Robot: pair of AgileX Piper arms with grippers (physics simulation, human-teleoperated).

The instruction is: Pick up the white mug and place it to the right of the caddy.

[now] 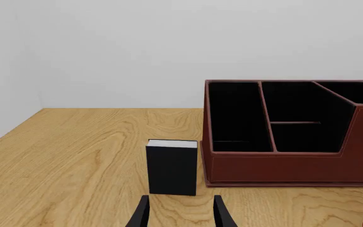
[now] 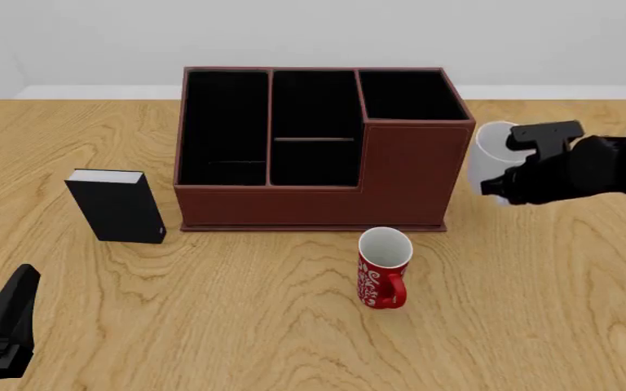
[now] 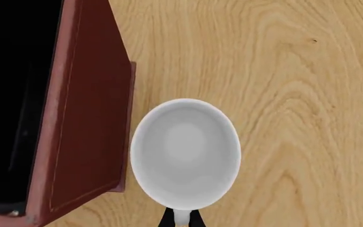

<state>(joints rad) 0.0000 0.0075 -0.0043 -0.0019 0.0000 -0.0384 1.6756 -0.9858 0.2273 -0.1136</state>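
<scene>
The white mug [image 2: 488, 153] stands upright just to the right of the caddy [image 2: 313, 205], a small gap from its tall right wall. My right gripper [image 2: 509, 181] comes in from the right and is shut on the mug's near side. From above in the right wrist view, the mug [image 3: 185, 151] has an empty bowl beside the caddy [image 3: 87, 118], and the fingers [image 3: 166, 220] pinch a white part at its edge. I cannot tell whether the mug rests on the table. My left gripper [image 1: 180, 215] is open and empty, low at the table's near left [image 2: 3, 326].
A small black book-like box [image 2: 117, 205] stands left of the caddy, straight ahead of my left gripper [image 1: 172, 166]. A red patterned mug [image 2: 383, 265] stands in front of the caddy. The wooden table [image 2: 574, 309] stretches to the near right.
</scene>
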